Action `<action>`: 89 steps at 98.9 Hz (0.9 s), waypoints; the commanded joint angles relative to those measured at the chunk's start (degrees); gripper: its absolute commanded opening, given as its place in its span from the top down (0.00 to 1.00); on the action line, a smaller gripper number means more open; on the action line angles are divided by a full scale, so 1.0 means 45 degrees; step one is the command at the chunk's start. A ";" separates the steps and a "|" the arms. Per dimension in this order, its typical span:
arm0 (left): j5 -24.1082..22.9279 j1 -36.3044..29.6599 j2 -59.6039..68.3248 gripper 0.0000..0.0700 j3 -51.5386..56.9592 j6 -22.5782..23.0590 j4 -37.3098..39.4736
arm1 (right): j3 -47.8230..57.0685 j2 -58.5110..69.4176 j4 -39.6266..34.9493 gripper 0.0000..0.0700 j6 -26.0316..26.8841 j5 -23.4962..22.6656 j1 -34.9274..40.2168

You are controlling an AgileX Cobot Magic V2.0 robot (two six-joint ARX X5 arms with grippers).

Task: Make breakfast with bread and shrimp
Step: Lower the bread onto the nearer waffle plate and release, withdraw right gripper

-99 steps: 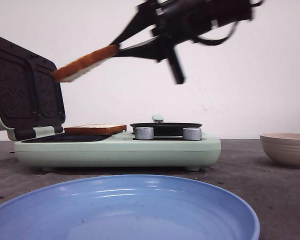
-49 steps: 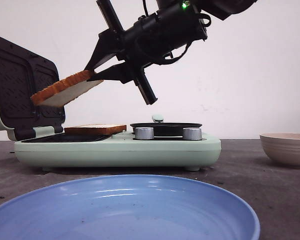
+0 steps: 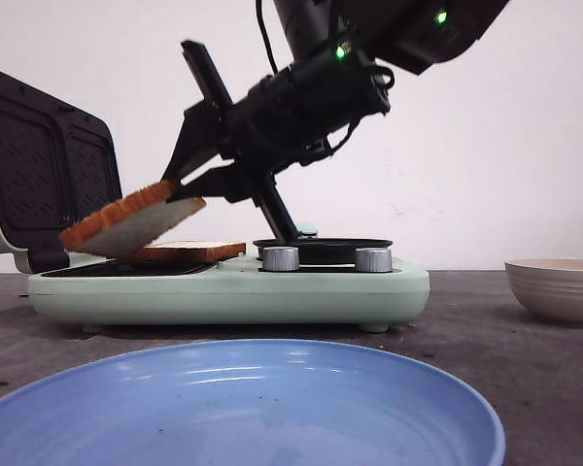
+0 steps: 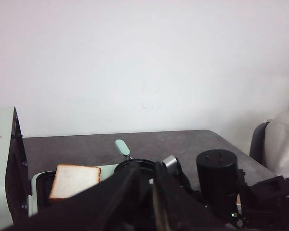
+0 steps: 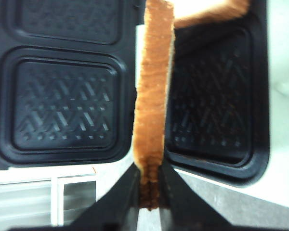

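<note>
Down and toward the open sandwich maker [image 3: 223,286] the right gripper [image 3: 180,189] had swung over the last second, and the slice of bread [image 3: 126,223] it carried had dropped from level with the top of the raised lid [image 3: 49,165] to just above the lower plate. Its fingers were clamped on one crust edge — the right wrist view showed the slice [image 5: 153,96] edge-on between them. A second slice [image 3: 189,250] already lay flat on the plate, at the side nearer the small pan [image 3: 321,248]. No shrimp was visible.

Held by one edge only, the carried slice tilted down toward its free end; it could fold or tear. Released while tilted, it might land half on the resting slice or catch the plate's rim. The left gripper was identifiable only in the left wrist view.
</note>
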 commanded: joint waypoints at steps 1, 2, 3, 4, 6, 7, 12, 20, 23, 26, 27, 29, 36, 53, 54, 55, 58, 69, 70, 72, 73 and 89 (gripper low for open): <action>0.0024 -0.0112 -0.0024 1.00 0.0146 0.0155 0.0121 | 0.0223 0.0369 0.0306 1.00 0.0291 0.0068 0.0146; 0.0024 -0.0112 -0.0024 1.00 0.0146 0.0155 0.0126 | 0.0219 0.0384 0.0325 1.00 0.0306 0.0063 0.0151; 0.0029 -0.0112 -0.0024 1.00 0.0146 0.0155 0.0121 | 0.0219 0.0398 0.0374 1.00 0.0335 0.0063 0.0155; 0.0029 -0.0112 -0.0024 1.00 0.0146 0.0155 0.0121 | 0.0219 0.0403 0.0418 1.00 0.0374 0.0063 0.0155; 0.0029 -0.0112 -0.0024 1.00 0.0146 0.0160 0.0121 | 0.0219 0.0408 0.0432 1.00 0.0437 0.0063 0.0155; 0.0029 -0.0112 -0.0024 1.00 0.0146 0.0160 0.0121 | 0.0223 0.0408 0.0432 1.00 0.0461 0.0063 0.0155; 0.0029 -0.0112 -0.0029 1.00 0.0146 0.0160 0.0126 | 0.0223 0.0423 0.0432 1.00 0.0563 0.0165 0.0160; 0.0092 -0.0112 -0.0053 1.00 0.0146 0.0160 0.0126 | 0.0223 0.0423 0.0437 1.00 0.0563 0.0437 0.0223; 0.0136 -0.0112 -0.0068 1.00 0.0146 0.0160 0.0126 | 0.0223 0.0423 0.0466 1.00 0.0568 0.0505 0.0223; 0.0170 -0.0112 -0.0073 1.00 0.0146 0.0160 0.0126 | 0.0223 0.0423 0.0505 1.00 0.0568 0.0500 0.0223; 0.0199 -0.0112 -0.0078 1.00 0.0146 0.0160 0.0121 | 0.0223 0.0423 0.0520 1.00 0.0568 0.0500 0.0223; 0.0257 -0.0112 -0.0083 1.00 0.0146 0.0160 0.0121 | 0.0223 0.0423 0.0520 1.00 0.0568 0.0500 0.0223; 0.0393 -0.0112 -0.0092 1.00 0.0146 0.0160 0.0121 | 0.0223 0.0423 0.0515 1.00 0.0607 0.0559 0.0223; 0.0393 -0.0112 -0.0092 1.00 0.0146 0.0160 0.0117 | 0.0243 0.0427 0.0515 1.00 0.0680 0.0656 0.0282; 0.0393 -0.0112 -0.0092 1.00 0.0146 0.0155 0.0117 | 0.0248 0.0427 0.0515 1.00 0.0680 0.0656 0.0287; 0.0393 -0.0112 -0.0092 1.00 0.0146 0.0160 0.0117 | 0.0253 0.0427 0.0510 1.00 0.0680 0.0661 0.0287; 0.0393 -0.0112 -0.0092 1.00 0.0146 0.0160 0.0117 | 0.0272 0.0432 0.0510 1.00 0.0685 0.0656 0.0287; 0.0393 -0.0112 -0.0092 1.00 0.0146 0.0155 0.0112 | 0.0656 0.0763 0.0515 1.00 0.0792 0.0253 0.0321; 0.0393 -0.0112 -0.0092 1.00 0.0146 0.0160 0.0112 | 0.0714 0.0811 0.0515 1.00 0.0792 0.0228 0.0321; 0.0393 -0.0112 -0.0092 1.00 0.0146 0.0160 0.0112 | 0.0826 0.0889 0.0505 1.00 0.0792 0.0175 0.0321; 0.0393 -0.0112 -0.0092 1.00 0.0146 0.0155 0.0112 | 0.0884 0.0923 0.0491 1.00 0.0792 0.0160 0.0325; 0.0670 -0.0112 -0.0092 1.00 0.0146 0.0146 -0.0053 | 0.1355 0.1069 -0.0180 1.00 0.0568 0.0442 0.0393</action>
